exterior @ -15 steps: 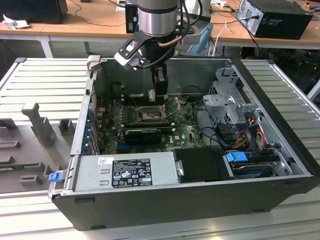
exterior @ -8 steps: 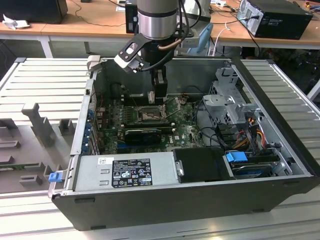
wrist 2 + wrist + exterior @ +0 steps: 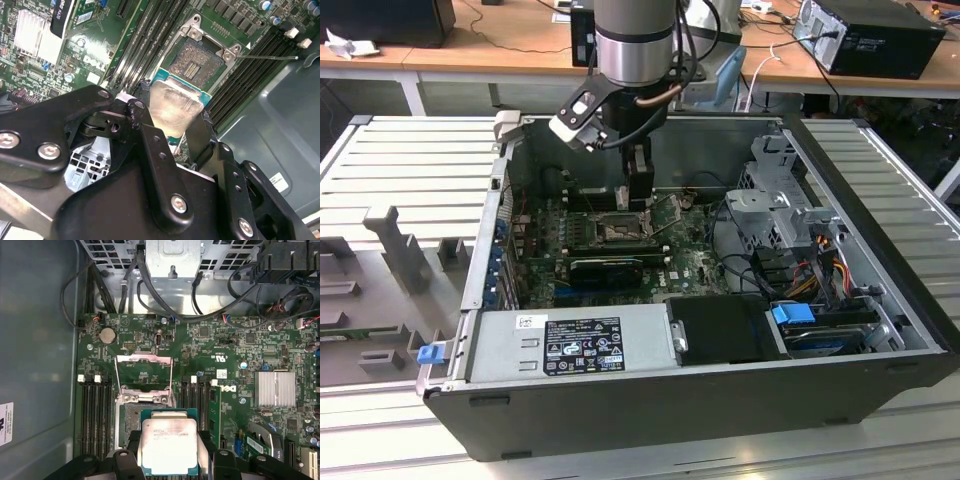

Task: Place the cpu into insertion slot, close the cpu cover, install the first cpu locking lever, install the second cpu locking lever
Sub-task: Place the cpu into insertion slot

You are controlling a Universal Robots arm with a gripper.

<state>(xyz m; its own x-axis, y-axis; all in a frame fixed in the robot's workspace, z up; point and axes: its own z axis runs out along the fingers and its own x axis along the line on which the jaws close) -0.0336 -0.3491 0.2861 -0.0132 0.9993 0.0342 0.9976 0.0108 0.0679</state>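
Between the jaws of the gripper, clamped on two opposite edges: the cpu, level, metal top up. It partly overlaps the insertion slot and is judged not yet seated. In the exterior view, the insertion slot lies toward 7 o'clock from the gripper. Beyond it, the cpu cover stands raised.

The insertion slot lies open, its cpu cover raised, memory slots flanking.
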